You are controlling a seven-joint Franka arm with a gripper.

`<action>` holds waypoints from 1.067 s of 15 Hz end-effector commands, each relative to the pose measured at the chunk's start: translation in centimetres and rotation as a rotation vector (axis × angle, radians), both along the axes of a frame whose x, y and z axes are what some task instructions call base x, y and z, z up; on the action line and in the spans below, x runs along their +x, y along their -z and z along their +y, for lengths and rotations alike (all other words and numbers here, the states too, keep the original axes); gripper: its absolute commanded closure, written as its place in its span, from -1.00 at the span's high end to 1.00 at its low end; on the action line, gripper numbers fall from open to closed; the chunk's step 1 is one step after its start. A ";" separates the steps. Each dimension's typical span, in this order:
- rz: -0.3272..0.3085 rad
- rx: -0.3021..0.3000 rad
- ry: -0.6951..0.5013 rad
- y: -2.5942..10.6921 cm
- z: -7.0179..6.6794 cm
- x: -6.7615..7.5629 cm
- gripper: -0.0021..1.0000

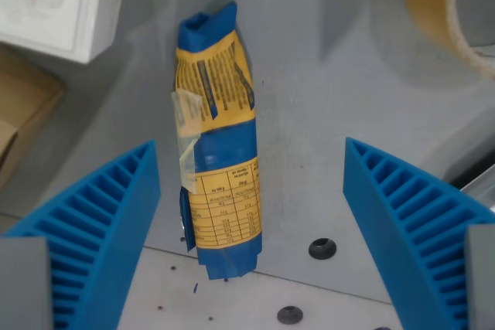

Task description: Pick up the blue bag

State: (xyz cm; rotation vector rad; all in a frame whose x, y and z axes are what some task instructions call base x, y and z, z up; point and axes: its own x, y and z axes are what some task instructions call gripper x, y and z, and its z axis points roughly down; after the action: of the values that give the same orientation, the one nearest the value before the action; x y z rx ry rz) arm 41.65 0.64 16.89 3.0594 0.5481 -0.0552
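Between the two blue ribbed fingers (100, 222) of the end effector (251, 191), spread wide and holding nothing, lies the blue bag (220, 144) flat on the grey surface (325, 113). It runs lengthwise up the wrist view, closer to the finger on the wrist view's left than the one on the right, so closing could see the left finger hit first and shove or spin the bag instead of pinching it. Bag looks rolled or folded with a strip of clear tape (188, 133) on its left edge; soft packaging likely squashes and could slip out if grabbed too high. Lower end sits on a seam near two dark screw holes (322, 248); fingertips descending there might catch the surface edge. White socket box (58, 1) at top left and roll of tape (441, 9) at top right are well apart from the bag, low collision risk, though a wide-open approach drifting left could clip the cardboard (19, 125)
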 end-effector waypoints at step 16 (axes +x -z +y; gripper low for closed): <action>-0.095 -0.019 -0.099 2.1 -0.2 -0.7 1.00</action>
State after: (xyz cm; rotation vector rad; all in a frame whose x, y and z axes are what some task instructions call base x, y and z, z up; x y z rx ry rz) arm 41.36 0.65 15.06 3.0400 0.6487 -0.0422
